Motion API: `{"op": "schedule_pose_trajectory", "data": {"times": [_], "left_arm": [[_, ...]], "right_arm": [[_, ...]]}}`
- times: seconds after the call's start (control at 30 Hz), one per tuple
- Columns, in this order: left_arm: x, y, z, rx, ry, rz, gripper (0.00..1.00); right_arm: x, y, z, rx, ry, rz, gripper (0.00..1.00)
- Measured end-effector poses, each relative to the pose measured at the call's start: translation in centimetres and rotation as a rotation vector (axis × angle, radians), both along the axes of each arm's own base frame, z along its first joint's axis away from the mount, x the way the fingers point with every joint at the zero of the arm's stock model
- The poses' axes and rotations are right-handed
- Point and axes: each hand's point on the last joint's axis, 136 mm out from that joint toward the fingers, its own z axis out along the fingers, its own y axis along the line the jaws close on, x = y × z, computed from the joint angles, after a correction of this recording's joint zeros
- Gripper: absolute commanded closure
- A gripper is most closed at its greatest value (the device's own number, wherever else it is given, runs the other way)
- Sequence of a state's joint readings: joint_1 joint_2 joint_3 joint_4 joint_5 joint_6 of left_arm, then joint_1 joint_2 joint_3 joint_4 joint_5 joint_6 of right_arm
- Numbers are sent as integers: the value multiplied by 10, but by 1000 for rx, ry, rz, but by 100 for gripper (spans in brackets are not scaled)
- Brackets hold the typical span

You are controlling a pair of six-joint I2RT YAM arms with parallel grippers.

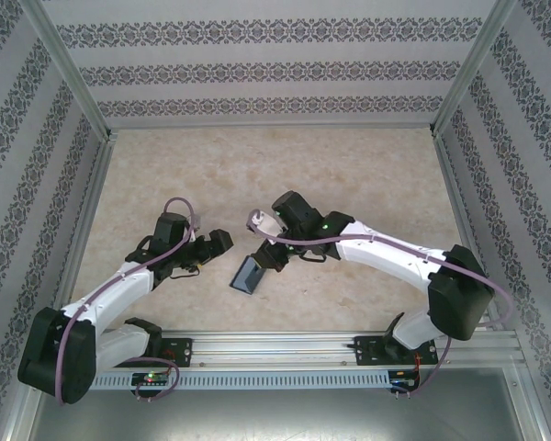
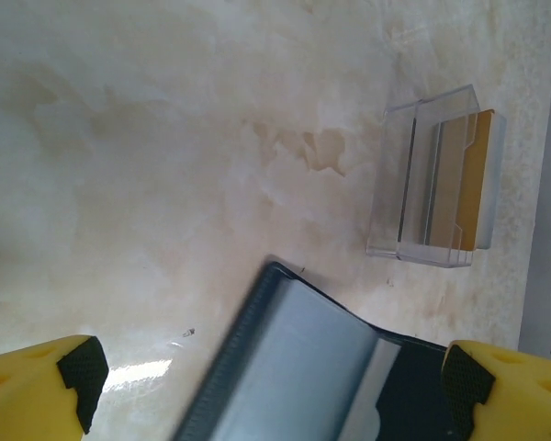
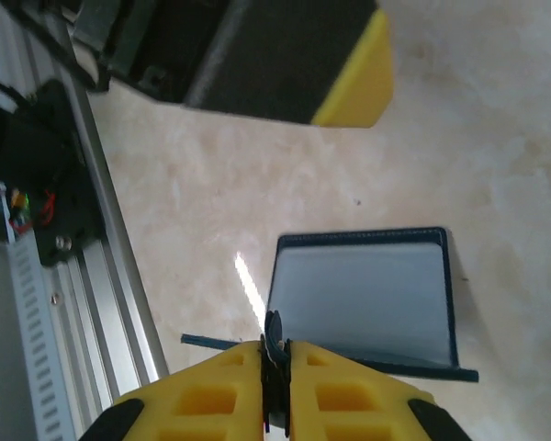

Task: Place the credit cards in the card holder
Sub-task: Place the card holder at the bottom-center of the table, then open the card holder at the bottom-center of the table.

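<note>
The card holder (image 3: 358, 294) is open and gripped by the right gripper (image 3: 275, 366), whose jaws are pressed together on the thin dark edge of one flap. Its pale blue-grey inner face is turned toward the wrist camera. From above, the holder (image 1: 250, 274) sits tilted just below and left of the right gripper (image 1: 269, 254), between the two arms over the marbled tabletop (image 1: 257, 165). I cannot tell whether its lower edge touches the tabletop.

The left gripper (image 2: 271, 372) holds nothing: its jaws stand wide apart, with the holder's ribbed edge in the gap between them, clear of both yellow fingertips (image 2: 37, 390). Beyond the holder, apart from it on the tabletop, is a clear plastic stand (image 2: 427, 184) with what looks like a gold card (image 2: 476, 179) upright inside. In the right wrist view one yellow-tipped left finger (image 3: 349, 83) hovers near the holder's far side.
</note>
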State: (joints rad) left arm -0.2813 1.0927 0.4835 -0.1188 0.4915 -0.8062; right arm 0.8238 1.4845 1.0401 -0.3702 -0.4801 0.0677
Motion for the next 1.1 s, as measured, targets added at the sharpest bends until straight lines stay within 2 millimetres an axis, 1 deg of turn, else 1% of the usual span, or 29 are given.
{"op": "schedule_pose_trajectory", "data": {"times": [0.03,0.1,0.17,0.27,0.37,0.43,0.53,0.63,0.73,0.83,0.93,1.1], "left_arm": [[0,2,0,10,-2,8,4],[1,7,-2,35,-4,24,4],[1,11,-6,63,1,33,4],[0,11,-10,86,3,24,4],[-4,2,-19,94,22,-20,6],[-9,-7,-28,100,45,-61,9],[-20,-23,-42,111,82,-139,18],[-27,-38,-50,108,104,-205,26],[-28,-50,-47,110,92,-254,37],[-24,-62,-41,108,62,-291,45],[-21,-68,-39,109,51,-308,47],[-22,-69,-40,113,51,-310,46]], "right_arm": [[3,-7,-6,3,14,-28,87],[6,-30,-25,-13,55,-97,84],[6,-56,-46,-40,109,-175,76],[1,-86,-68,-64,179,-279,65],[-6,-103,-75,-68,209,-357,61],[-3,-113,-74,-58,232,-446,58],[4,-124,-69,-4,268,-592,53],[5,-127,-62,28,324,-693,51],[3,-127,-63,40,398,-777,50],[-8,-115,-65,31,459,-808,49],[-18,-99,-65,8,494,-815,48],[-18,-73,-52,23,501,-858,46]]}}
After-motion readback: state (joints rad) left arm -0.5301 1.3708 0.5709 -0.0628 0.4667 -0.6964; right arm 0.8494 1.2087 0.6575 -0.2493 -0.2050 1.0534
